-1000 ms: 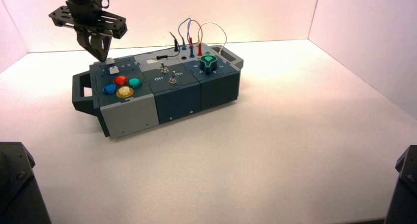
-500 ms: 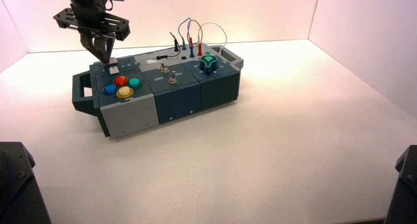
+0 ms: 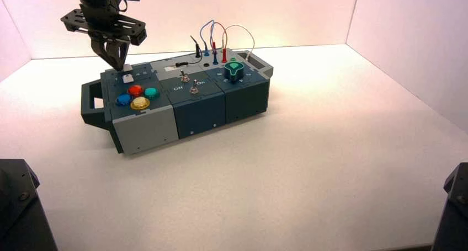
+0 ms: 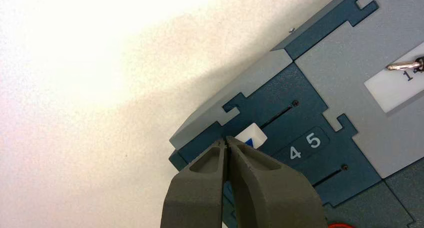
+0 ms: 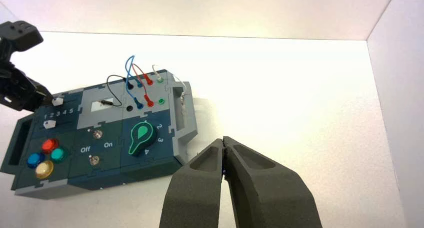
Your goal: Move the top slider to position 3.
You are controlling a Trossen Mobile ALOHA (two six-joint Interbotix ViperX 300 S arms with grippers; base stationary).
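Note:
The top slider's off-white knob sits in the far slot at the box's left end. It also shows in the high view and the right wrist view, where it stands about level with the printed 3. My left gripper is shut and empty, with its tips right beside the knob on the low-number side. In the left wrist view only the digits 4 and 5 show; the 3 is hidden behind my fingers. My right gripper is shut and parked far from the box.
The brighter white lower slider knob sits just in front of the top one. Red, blue, yellow and green round buttons, two toggle switches, a green knob and looped wires fill the box. White walls enclose the table.
My left gripper has shifted slightly to the right and turned a little above the box's left end. The top slider knob seems slightly further right. The right arm has not moved.

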